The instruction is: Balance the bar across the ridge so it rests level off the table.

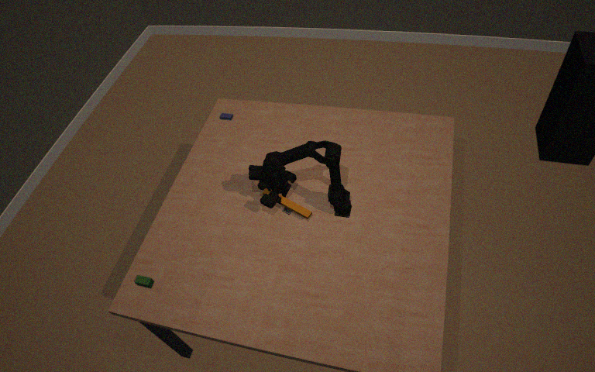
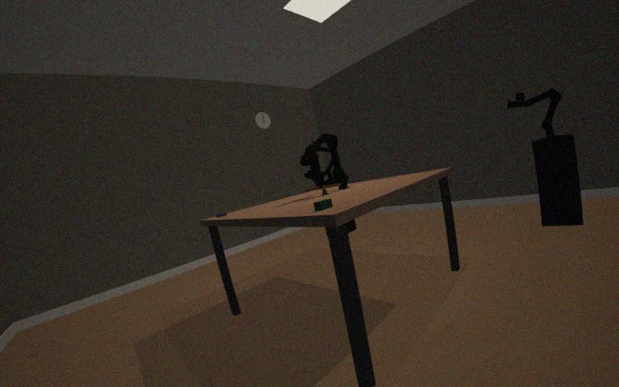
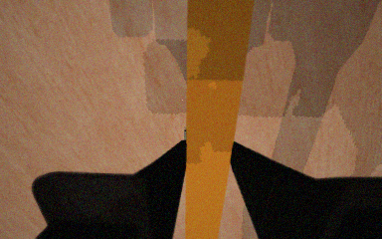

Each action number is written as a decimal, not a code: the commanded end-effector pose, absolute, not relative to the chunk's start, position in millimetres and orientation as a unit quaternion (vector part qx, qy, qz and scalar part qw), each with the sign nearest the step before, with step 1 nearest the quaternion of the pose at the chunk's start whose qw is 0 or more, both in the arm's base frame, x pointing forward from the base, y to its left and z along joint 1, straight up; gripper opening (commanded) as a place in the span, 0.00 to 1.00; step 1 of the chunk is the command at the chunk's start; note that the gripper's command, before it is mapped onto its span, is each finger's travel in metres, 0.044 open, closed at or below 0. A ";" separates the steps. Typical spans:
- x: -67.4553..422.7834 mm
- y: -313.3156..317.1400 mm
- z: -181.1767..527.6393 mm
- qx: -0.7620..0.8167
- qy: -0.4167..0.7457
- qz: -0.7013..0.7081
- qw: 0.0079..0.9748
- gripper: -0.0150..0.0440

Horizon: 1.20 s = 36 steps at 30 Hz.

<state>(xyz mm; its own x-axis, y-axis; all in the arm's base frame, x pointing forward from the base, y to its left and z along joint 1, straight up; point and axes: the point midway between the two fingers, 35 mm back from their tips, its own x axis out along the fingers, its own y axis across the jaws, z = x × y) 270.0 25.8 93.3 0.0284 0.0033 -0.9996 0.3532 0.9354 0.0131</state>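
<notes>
The orange bar (image 1: 296,207) (image 3: 213,115) is long and flat and runs lengthwise between the fingers. My gripper (image 1: 276,197) (image 3: 207,145) is shut on the bar, near its left end in the top view. The small dark ridge (image 1: 287,210) (image 2: 324,191) stands on the table under the bar, close beside the gripper. Only a sliver of it shows in the wrist view, at the left fingertip. The bar looks about level and above the table in the exterior view. Whether it touches the ridge I cannot tell.
A green block (image 1: 143,280) (image 2: 322,204) lies near one table corner. A blue block (image 1: 226,116) (image 2: 221,214) lies near another. Both are far from the bar. The arm's base (image 1: 342,208) stands to the right of the bar in the top view.
</notes>
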 end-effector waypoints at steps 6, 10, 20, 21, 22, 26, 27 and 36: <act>270.0 25.8 92.2 0.131 0.685 -0.125 0.705 0.25; 269.9 25.8 91.9 0.131 0.686 -0.125 0.705 0.25; 269.8 25.8 91.0 0.131 0.686 -0.125 0.705 0.25; 269.8 25.8 90.9 0.131 0.686 -0.125 0.705 0.25; 269.8 25.8 90.9 0.131 0.686 -0.125 0.705 0.25; 269.8 25.7 90.5 0.131 0.686 -0.125 0.705 0.25; 269.8 25.7 90.4 0.131 0.686 -0.125 0.705 0.25; 269.8 25.7 89.7 0.131 0.686 -0.125 0.705 0.25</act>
<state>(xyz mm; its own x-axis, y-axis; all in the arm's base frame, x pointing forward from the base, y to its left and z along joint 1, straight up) 269.9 25.8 91.6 0.0292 0.0034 -0.9996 0.3537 0.9353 0.0135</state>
